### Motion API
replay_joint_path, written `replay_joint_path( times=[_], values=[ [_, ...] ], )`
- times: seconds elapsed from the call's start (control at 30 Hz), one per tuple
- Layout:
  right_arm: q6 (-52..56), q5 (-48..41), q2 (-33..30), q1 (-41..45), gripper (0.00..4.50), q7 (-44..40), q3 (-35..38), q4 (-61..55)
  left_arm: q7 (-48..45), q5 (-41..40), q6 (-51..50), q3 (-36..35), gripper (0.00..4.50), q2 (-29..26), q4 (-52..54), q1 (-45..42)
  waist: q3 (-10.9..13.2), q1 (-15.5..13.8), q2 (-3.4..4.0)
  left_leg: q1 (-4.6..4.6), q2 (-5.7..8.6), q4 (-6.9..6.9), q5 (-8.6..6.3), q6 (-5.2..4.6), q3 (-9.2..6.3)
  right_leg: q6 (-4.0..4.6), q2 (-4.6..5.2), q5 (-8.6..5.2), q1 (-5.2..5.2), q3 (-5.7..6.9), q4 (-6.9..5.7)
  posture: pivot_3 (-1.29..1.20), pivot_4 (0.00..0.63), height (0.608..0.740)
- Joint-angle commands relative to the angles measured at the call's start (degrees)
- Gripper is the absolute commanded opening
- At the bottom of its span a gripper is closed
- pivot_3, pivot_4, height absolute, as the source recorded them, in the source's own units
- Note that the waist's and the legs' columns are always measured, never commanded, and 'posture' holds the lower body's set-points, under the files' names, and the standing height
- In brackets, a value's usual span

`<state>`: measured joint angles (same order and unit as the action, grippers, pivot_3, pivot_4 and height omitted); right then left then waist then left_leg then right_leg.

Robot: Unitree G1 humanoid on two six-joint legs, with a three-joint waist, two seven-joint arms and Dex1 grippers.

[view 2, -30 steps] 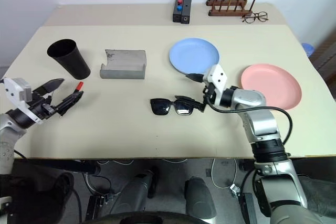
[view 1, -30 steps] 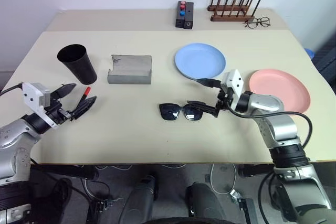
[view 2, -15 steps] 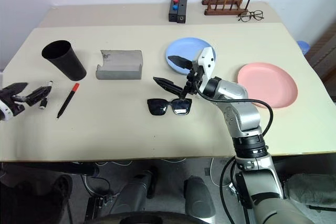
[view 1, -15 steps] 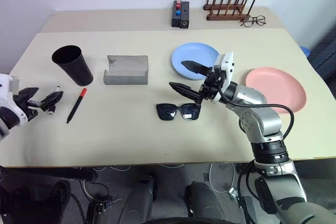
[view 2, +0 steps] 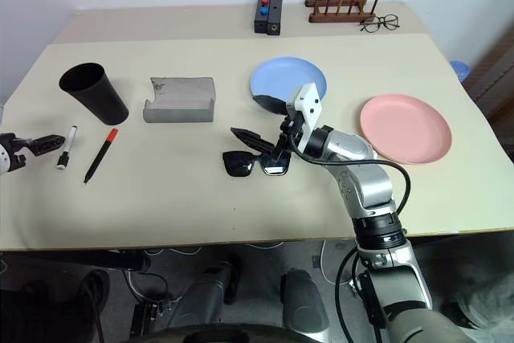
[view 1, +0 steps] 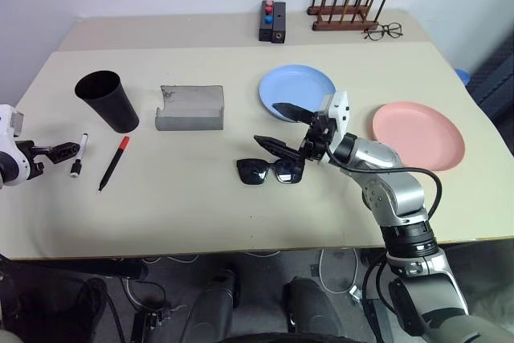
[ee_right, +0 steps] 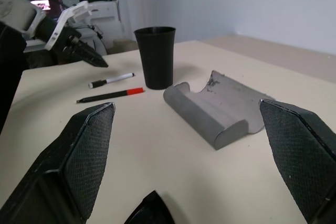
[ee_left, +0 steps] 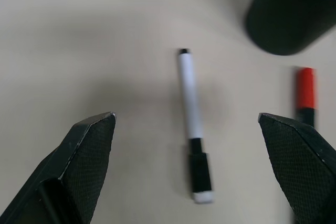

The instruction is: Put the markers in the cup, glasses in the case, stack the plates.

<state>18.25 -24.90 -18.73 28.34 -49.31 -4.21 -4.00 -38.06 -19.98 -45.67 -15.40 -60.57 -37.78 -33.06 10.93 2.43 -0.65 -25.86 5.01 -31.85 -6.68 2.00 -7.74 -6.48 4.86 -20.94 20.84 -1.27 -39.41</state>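
A black cup (view 1: 107, 100) stands at the table's left, with the grey case (view 1: 190, 107) to its right. Two markers lie in front of the cup: a red-capped black one (view 1: 113, 163) and a white one with a black cap (view 1: 77, 155). My left gripper (view 1: 52, 150) is open at the left edge, pointing at the white marker (ee_left: 191, 129). Black sunglasses (view 1: 270, 171) lie mid-table. My right gripper (view 1: 269, 124) hovers open just above their right side. Beyond it sits the blue plate (view 1: 297, 92), and the pink plate (view 1: 418, 134) lies apart at the right.
On the rear table stand a wooden peg rack (view 1: 341, 14), thin-framed eyeglasses (view 1: 383, 32) and a black holder (view 1: 271, 20) with red and blue caps. The table's front edge runs close below the sunglasses and markers.
My left gripper has pulled back to the left, off the red-capped marker, and the white marker now lies in the open. The right gripper has risen from beside the sunglasses and shifted left.
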Motion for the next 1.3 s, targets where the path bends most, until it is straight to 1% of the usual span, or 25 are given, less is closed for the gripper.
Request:
replay_joint_path(
  times=[0.03,0.1,0.2,0.27,0.37,0.47,0.57,0.7,0.8,0.83,0.93,0.97,1.07,1.17,1.23,1.3],
  values=[
    [-1.08,0.27,-0.44,-0.1,4.48,0.11,0.04,-2.91,-2.99,5.31,1.6,4.91,4.5,-2.14,-8.1,-6.56,0.0,-0.01,0.0,0.0,0.01,-0.01,0.0,0.0,0.01,0.0,0.0,0.0,-0.01,0.0,0.0,0.0,0.15,0.737],
    [-0.94,0.29,-0.65,-0.16,4.48,0.16,0.22,-3.09,-4.18,7.26,1.35,7.13,4.5,-1.36,-12.74,-11.01,-0.01,-0.01,-0.02,0.0,0.01,-0.03,0.01,-0.01,0.01,-0.01,-0.12,0.0,-0.01,0.01,-0.03,0.0,0.15,0.737],
    [-0.92,0.64,-0.9,-0.29,4.48,0.3,0.27,-3.39,-6.27,10.61,0.49,11.08,4.5,-0.59,-17.19,-15.49,0.0,0.0,-0.04,-0.01,0.01,-0.04,0.01,-0.01,0.01,-0.02,-0.15,0.01,-0.01,0.02,-0.05,0.0,0.15,0.737],
    [-0.96,0.91,-0.95,-0.39,4.48,0.34,0.27,-3.53,-6.87,11.46,1.02,11.74,4.5,0.38,-19.53,-17.88,0.0,0.02,-0.04,-0.01,0.01,-0.05,0.01,-0.01,0.01,-0.02,-0.15,0.01,-0.01,0.02,-0.06,0.0,0.15,0.737],
    [-1.07,1.15,-1.04,-0.6,4.48,0.4,0.19,-3.74,-6.84,12.79,2.21,12.33,4.5,1.74,-22.33,-20.45,0.0,0.02,-0.05,0.0,0.0,-0.06,0.02,-0.02,0.01,-0.03,-0.16,0.01,-0.01,0.02,-0.09,0.0,0.15,0.737],
    [-1.12,1.37,-1.11,-0.74,4.48,0.5,0.18,-3.93,-8.27,14.17,2.02,13.54,4.5,3.02,-23.2,-20.88,0.0,0.17,-0.07,-0.01,0.0,-0.08,0.02,-0.02,0.02,-0.04,-0.16,0.02,-0.01,0.01,-0.1,0.0,0.15,0.737],
    [-1.13,1.54,-1.26,-0.69,4.5,0.56,0.17,-3.97,-9.06,14.88,1.31,14.01,3.75,3.95,-23.36,-19.72,0.0,0.16,-0.07,-0.02,0.0,-0.08,0.03,-0.02,0.03,-0.04,-0.17,0.02,0.02,0.0,-0.17,0.0,0.15,0.737],
    [-1.17,1.86,-1.64,-0.63,4.5,0.6,0.28,-3.77,-10.72,15.83,-1.3,15.08,1.78,4.12,-22.17,-17.05,0.0,0.13,-0.07,0.0,0.0,-0.11,0.04,-0.01,0.05,-0.04,-0.16,0.02,0.01,-0.02,-0.22,0.0,0.15,0.737],
    [-1.38,2.26,-1.8,-0.71,4.5,0.53,0.24,-3.63,-12.83,15.69,-3.08,14.96,0.27,2.87,-19.62,-15.01,0.0,0.12,-0.06,0.02,0.01,-0.13,0.04,-0.01,0.07,-0.04,-0.15,0.01,0.0,-0.04,-0.24,0.0,0.15,0.737],
    [-1.43,2.33,-1.8,-0.75,4.5,0.55,0.22,-3.63,-13.5,15.59,-3.6,14.89,0.03,2.47,-18.72,-14.43,0.0,0.15,-0.06,0.02,0.0,-0.13,0.04,-0.01,0.07,-0.04,-0.15,0.01,0.01,-0.04,-0.24,0.0,0.15,0.737],
    [-1.97,2.73,-1.79,-0.91,4.5,0.6,0.07,-3.39,-17.49,15.55,-5.35,15.77,0.03,-0.7,-11.71,-9.58,0.0,0.39,-0.06,0.04,-0.01,-0.12,0.04,-0.01,0.09,-0.03,-0.15,0.01,0.02,-0.08,-0.27,0.0,0.15,0.737],
    [-2.06,2.83,-1.72,-0.91,4.5,0.65,0.03,-3.34,-18.51,15.92,-4.62,16.18,0.03,-2.27,-7.84,-6.39,0.0,0.65,-0.06,0.04,-0.02,-0.11,0.03,-0.01,0.12,-0.03,-0.14,0.01,0.03,-0.13,-0.28,0.0,0.15,0.737],
    [-2.45,3.04,-1.54,-0.79,4.5,0.57,-0.05,-2.85,-21.87,13.44,-7.9,14.24,0.03,-6.15,3.47,2.78,0.0,1.12,-0.05,0.02,-0.07,-0.06,0.03,-0.01,0.15,-0.01,-0.08,0.01,0.12,-0.2,-0.31,0.0,0.15,0.737],
    [-2.74,3.18,-1.47,-0.67,4.5,0.41,-0.13,-2.43,-24.66,10.79,-9.03,12.06,0.03,-8.67,12.29,11.31,-0.01,1.31,-0.02,0.03,-0.09,-0.05,0.03,0.0,0.15,0.01,-0.04,-0.01,0.15,-0.25,-0.35,0.0,0.15,0.737],
    [-2.98,3.43,-1.47,-0.62,4.5,0.15,-0.49,-2.11,-23.04,10.75,-6.86,10.35,0.03,-8.53,15.46,15.79,-0.01,1.22,-0.01,0.05,-0.08,-0.05,0.02,0.01,0.14,0.02,0.01,-0.01,0.14,-0.27,-0.36,0.0,0.15,0.737],
    [-3.25,3.72,-1.45,-0.62,4.5,-0.14,-0.94,-1.9,-21.14,10.44,-6.51,8.65,0.03,-7.51,16.75,18.11,-0.01,0.97,0.0,0.07,-0.07,-0.05,0.01,0.03,0.15,0.03,0.04,-0.02,0.13,-0.27,-0.36,0.0,0.15,0.737]
  ],
)
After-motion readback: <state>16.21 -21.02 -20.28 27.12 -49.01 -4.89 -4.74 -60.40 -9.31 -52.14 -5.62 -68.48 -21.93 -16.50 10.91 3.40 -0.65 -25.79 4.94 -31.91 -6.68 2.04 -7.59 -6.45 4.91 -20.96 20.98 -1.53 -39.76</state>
